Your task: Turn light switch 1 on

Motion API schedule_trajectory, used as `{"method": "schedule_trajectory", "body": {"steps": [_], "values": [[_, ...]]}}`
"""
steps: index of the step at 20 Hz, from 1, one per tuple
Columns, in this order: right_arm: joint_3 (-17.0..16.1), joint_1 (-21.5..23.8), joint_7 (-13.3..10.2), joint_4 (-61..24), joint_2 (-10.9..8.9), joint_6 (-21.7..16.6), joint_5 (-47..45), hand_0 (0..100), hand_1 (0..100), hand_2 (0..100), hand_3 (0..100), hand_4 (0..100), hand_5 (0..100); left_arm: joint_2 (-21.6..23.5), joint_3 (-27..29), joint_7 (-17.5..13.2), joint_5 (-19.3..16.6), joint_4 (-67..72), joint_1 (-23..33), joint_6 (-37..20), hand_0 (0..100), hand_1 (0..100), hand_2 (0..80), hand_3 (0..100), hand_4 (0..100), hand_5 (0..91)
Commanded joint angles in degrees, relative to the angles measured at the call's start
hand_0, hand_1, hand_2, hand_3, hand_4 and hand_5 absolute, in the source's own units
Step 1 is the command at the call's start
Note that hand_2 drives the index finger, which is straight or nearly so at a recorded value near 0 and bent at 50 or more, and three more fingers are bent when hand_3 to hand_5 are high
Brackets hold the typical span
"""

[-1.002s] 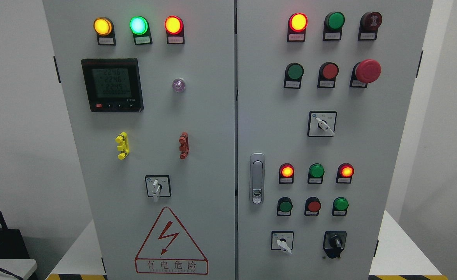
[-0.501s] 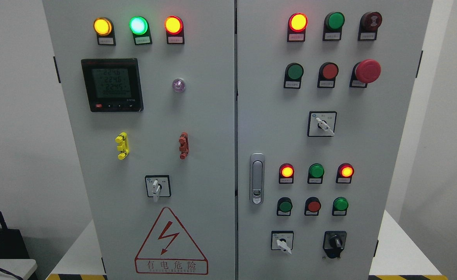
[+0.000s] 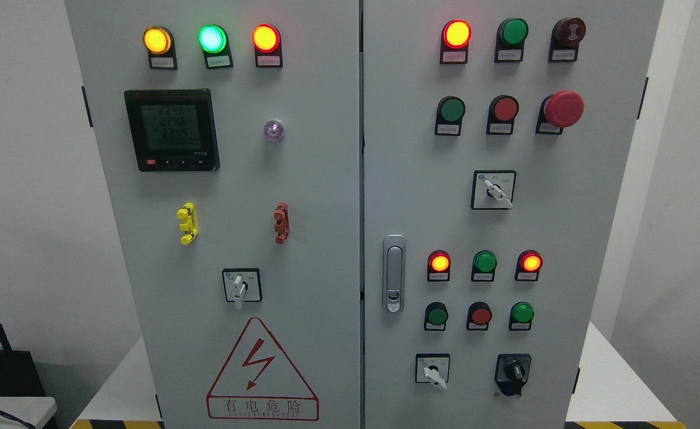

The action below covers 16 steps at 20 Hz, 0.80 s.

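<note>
Glowing along the top of the grey metal cabinet's left door [image 3: 302,238]: round amber lamp [image 3: 157,40], round green lamp [image 3: 212,39], round red lamp [image 3: 265,37]. Showing three rows of digits just below, black square digital meter [image 3: 171,130]. Sticking out at mid-door, well apart, yellow plastic clip [image 3: 187,223] and red plastic clip [image 3: 281,223]. Filling the door's foot, red-outlined triangular lightning sign [image 3: 262,369]. Jutting from the right door, red mushroom-shaped stop button [image 3: 563,109]; standing upright beside the seam, silver door latch [image 3: 393,273].

No part of the robot's body is seen in the head view. Neither arm is caught at the lower edge, and neither hand's pose can be recorded.
</note>
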Motion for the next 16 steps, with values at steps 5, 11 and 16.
{"method": "schedule_trajectory", "body": {"steps": [5, 11, 16], "values": [[0.0, 0.0, 0.0, 0.0, 0.00, 0.0, -1.0, 12, 39, 0, 0, 0, 0, 3.1, 7.3, -0.1, 4.7, -27.8, -2.7, -2.8, 49, 0, 0.0, 18, 21, 0.0], [0.0, 0.0, 0.0, 0.0, 0.00, 0.0, -1.0, 12, 39, 0, 0, 0, 0, 4.2, 4.2, 0.7, 5.5, -36.3, -3.8, -5.3, 48, 0, 0.0, 21, 25, 0.9], [0.0, 0.1, 0.0, 0.0, 0.00, 0.0, -1.0, 12, 39, 0, 0, 0, 0, 4.6, -0.8, 0.7, 5.6, -41.8, -9.0, -5.8, 47, 0, 6.3, 26, 32, 4.6]]}}
